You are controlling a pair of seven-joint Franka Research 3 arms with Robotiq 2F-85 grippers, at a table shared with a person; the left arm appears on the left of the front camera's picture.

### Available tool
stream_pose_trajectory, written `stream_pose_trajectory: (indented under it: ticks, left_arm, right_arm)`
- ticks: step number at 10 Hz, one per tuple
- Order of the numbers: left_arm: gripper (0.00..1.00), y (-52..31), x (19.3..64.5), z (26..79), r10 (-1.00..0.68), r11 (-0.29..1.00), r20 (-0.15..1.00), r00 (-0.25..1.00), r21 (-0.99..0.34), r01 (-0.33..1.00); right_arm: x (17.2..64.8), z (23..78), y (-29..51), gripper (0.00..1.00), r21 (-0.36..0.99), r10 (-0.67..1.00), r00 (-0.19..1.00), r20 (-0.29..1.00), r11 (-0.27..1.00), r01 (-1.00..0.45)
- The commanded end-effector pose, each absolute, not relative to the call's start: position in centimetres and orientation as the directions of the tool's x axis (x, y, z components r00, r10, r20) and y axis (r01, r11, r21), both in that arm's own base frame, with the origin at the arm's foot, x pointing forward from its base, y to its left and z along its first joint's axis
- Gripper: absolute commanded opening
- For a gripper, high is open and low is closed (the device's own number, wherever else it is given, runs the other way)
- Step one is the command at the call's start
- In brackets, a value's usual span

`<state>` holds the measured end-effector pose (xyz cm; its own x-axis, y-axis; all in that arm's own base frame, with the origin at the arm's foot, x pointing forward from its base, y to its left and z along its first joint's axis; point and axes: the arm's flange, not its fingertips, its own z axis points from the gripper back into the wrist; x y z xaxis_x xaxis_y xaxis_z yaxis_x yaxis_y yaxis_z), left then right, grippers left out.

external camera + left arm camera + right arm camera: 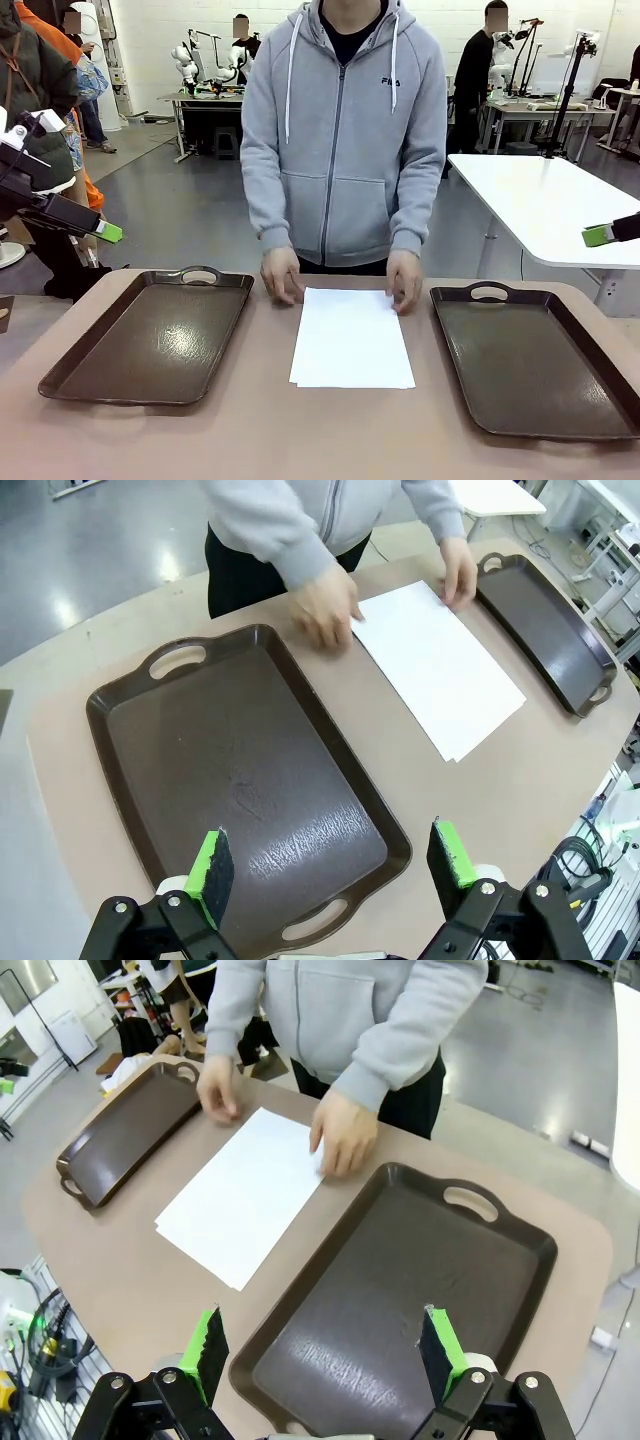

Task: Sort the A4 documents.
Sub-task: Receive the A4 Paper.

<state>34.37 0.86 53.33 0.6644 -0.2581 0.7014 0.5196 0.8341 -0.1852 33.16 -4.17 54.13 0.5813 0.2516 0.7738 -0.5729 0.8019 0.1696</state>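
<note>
The tan table carries a stack of documents at its middle, toward the far edge, between a left tray and a right tray. A person's hands rest at the stack's far corners. The left gripper and right gripper hang high at the table's left and right sides, fingers apart, holding nothing.
</note>
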Motion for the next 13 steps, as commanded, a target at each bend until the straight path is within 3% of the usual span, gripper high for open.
stream_pose_trajectory:
  ticks: [1, 13]
  left_arm:
    - [1.00, 0.84, 34.36, 53.34, -0.263, 0.834, 0.701, 0.663, -0.181, 0.521]
    - [1.00, 0.84, 34.36, 53.34, -0.263, 0.834, 0.701, 0.663, -0.181, 0.521]
  right_arm:
    - [33.20, 54.17, -4.22, 1.00, 0.165, 0.252, 0.577, 0.777, 0.802, -0.574]
    - [33.20, 54.17, -4.22, 1.00, 0.165, 0.252, 0.577, 0.777, 0.802, -0.574]
